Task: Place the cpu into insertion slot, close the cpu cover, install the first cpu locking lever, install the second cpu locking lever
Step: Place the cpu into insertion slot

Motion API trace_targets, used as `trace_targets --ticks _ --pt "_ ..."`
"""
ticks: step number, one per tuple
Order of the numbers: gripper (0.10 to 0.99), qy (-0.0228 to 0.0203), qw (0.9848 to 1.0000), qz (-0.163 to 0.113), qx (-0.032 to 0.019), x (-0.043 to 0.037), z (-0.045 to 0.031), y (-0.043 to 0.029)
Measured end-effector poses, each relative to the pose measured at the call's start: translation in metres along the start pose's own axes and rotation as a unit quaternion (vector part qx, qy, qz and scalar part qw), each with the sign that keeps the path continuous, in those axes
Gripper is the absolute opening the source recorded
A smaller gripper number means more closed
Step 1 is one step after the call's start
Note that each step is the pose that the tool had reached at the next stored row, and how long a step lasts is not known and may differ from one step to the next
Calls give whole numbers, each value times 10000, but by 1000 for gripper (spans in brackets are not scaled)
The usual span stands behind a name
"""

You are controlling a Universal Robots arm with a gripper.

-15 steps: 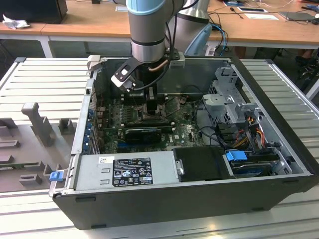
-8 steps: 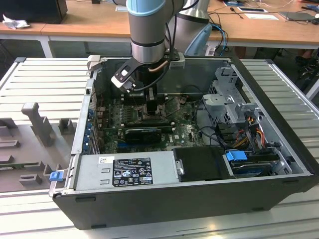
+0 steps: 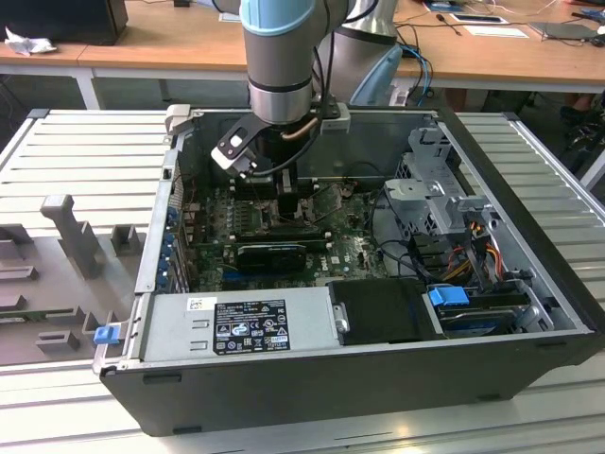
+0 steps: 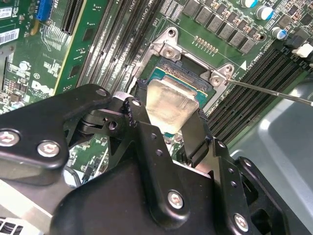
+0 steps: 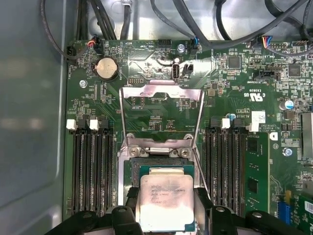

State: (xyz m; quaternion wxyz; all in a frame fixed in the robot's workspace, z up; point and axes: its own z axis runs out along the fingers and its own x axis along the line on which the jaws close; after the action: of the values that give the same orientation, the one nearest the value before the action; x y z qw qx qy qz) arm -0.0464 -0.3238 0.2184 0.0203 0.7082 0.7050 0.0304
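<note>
Gripper: black bolted-metal two-finger gripper (image 4: 165, 115), narrowed onto the chip's two opposite edges.
Cpu: flat square cpu (image 5: 165, 198) with a smooth silvery-grey top and green rim, held directly over the insertion slot; whether it is seated cannot be told.
Slot: square dark insertion slot (image 4: 188, 66), metal-rimmed.
Cover: thin dull-silver windowed cpu cover (image 5: 161, 91), swung open just beyond the slot.
Board: green motherboard (image 5: 234, 98) surrounding the slot.

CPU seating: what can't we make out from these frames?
Gap between the cpu and the insertion slot: both wrist views look down on it, so seated or hovering is unclear.
Slot contacts: covered by the cpu.
One cpu edge: hidden behind the gripper in both wrist views.
Exterior view: the arm blocks the insertion slot.
</note>
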Motion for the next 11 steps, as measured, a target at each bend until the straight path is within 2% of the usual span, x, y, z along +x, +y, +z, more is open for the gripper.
trace_targets --ticks 4,7,11 --pt "529 -1 10000 25 -1 22 43 -3" --pt "529 -3 10000 29 0 47 105 -7" --pt "529 -4 10000 32 -1 63 139 -10"
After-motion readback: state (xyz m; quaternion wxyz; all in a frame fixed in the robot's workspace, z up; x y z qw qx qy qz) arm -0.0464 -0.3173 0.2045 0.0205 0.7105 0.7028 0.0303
